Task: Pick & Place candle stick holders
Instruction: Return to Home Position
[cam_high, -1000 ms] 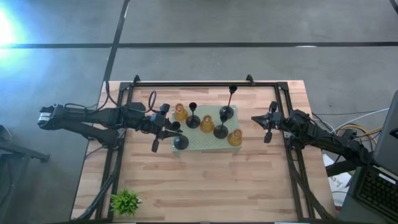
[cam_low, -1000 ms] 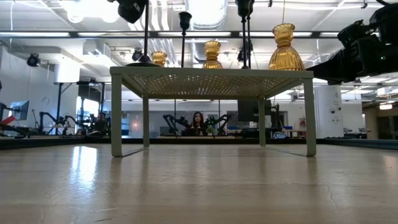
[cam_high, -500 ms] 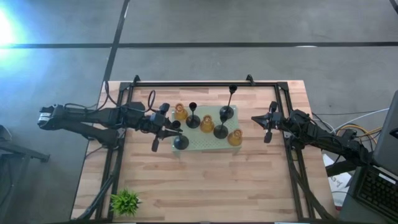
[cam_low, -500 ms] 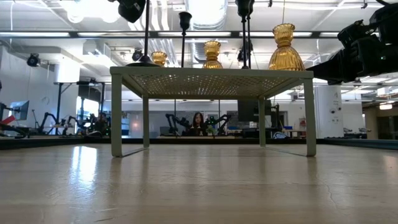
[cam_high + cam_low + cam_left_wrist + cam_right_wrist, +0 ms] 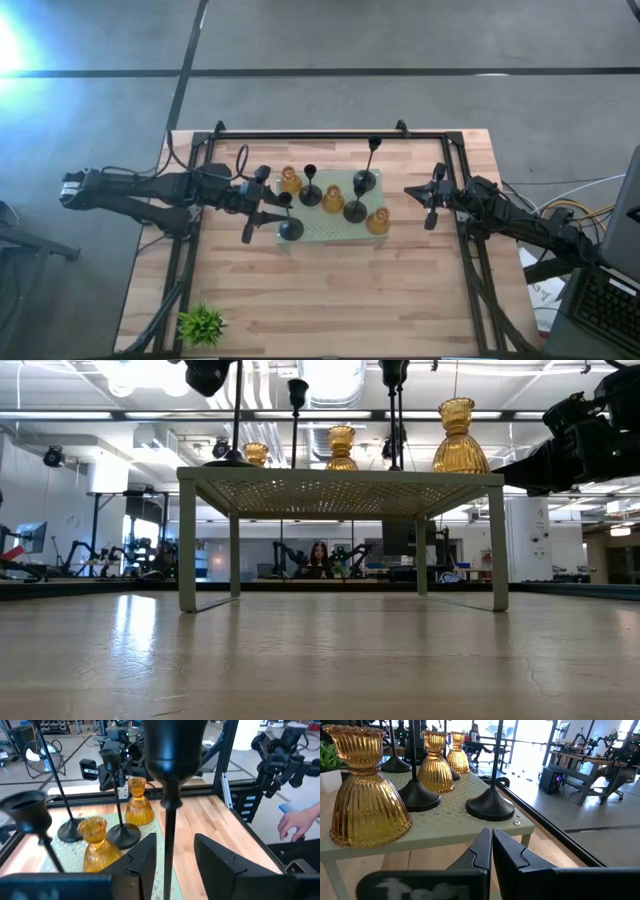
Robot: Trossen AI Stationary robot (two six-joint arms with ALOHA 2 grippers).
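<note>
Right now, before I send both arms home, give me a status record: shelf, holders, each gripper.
shelf: pale green shelf, standing on the wooden table
amber holders: three, upright on the shelf
black holders: four, upright on the shelf
holders off the shelf: none seen
left gripper: open, fingers either side of the stem of the nearest black holder, not clamped
right gripper: shut, empty, beyond the shelf's right end
plant: table's left corner, away from the shelf

3 amber holders (image 5: 333, 198), 4 black stemmed holders (image 5: 355, 211), all upright on pale green shelf (image 5: 322, 230)
</note>
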